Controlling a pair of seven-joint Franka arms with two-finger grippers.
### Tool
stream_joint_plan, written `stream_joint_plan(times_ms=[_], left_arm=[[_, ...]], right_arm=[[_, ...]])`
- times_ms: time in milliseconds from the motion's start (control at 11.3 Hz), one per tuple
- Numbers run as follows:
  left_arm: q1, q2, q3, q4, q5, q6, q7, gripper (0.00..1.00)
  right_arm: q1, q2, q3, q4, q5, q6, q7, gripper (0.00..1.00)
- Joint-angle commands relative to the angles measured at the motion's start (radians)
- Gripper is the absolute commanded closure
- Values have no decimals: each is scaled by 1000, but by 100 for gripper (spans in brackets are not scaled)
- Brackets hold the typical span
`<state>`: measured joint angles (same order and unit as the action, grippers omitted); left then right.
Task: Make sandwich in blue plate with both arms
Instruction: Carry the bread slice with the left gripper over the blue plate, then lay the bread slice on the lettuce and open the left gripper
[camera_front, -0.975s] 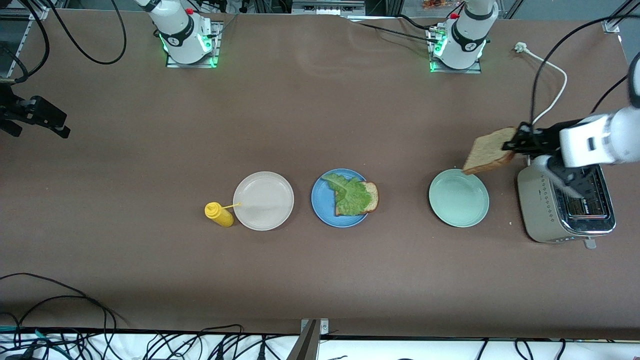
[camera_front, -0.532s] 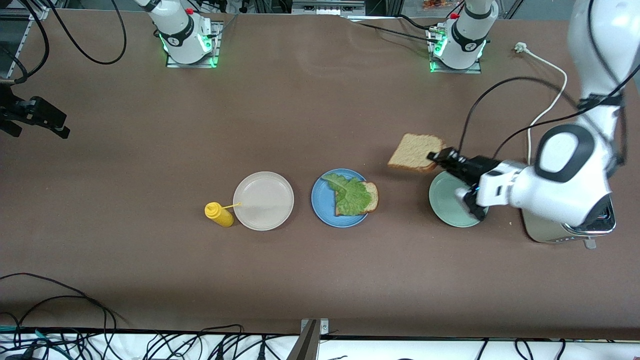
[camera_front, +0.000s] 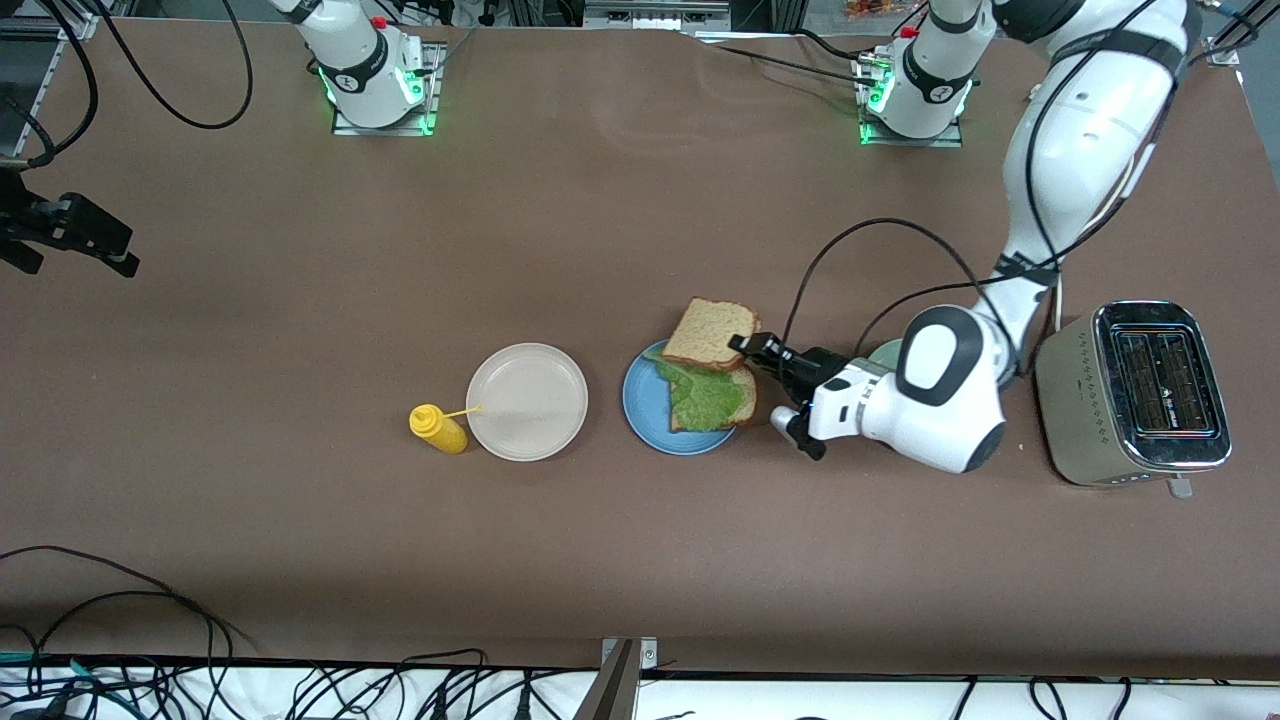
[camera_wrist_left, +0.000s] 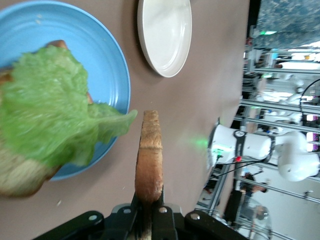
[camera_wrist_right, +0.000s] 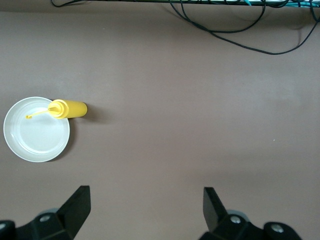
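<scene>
On the blue plate (camera_front: 645, 402) lies a brown bread slice (camera_front: 746, 393) under a ruffled green lettuce leaf (camera_front: 703, 397). My left gripper (camera_front: 745, 346) is shut on the crust of a second bread slice (camera_front: 708, 333), held tilted over the plate's rim on the robots' side, partly above the lettuce. The left wrist view shows that held slice (camera_wrist_left: 149, 159) edge-on between the fingers of the left gripper (camera_wrist_left: 149, 206), beside the lettuce (camera_wrist_left: 45, 115) and the blue plate (camera_wrist_left: 102, 55). My right gripper (camera_wrist_right: 145, 210) waits open, high above the table, holding nothing.
A cream-white plate (camera_front: 527, 402) sits beside the blue plate toward the right arm's end, with a yellow squeeze bottle (camera_front: 438, 428) lying next to it. The left arm hides most of a mint-green plate (camera_front: 884, 352). A silver toaster (camera_front: 1135, 392) stands at the left arm's end.
The left arm has swung from above the toaster, past the mint-green plate, to the blue plate, carrying the bread slice. The right gripper has stayed put.
</scene>
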<state>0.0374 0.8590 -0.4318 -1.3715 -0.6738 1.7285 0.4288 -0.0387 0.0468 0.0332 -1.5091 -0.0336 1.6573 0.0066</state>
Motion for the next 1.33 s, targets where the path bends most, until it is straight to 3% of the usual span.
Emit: stream_joint_plan(times_ms=[0,266,1063,1241], left_arm=[[-14,72,4,28,-125,5,60,92],[-27,144,7,28,-223,60,241,87],[25,140,18,35,-216,60,251,87],[21,144,40,37,-217,60,257,81]], right_arm=[[0,4,-1,17,-6,-18,9,0],[0,4,-1,17,-6,-18,9,0],[0,4,-1,17,-6,-19,9,0],[0,4,-1,17,-6,-18,9,0]])
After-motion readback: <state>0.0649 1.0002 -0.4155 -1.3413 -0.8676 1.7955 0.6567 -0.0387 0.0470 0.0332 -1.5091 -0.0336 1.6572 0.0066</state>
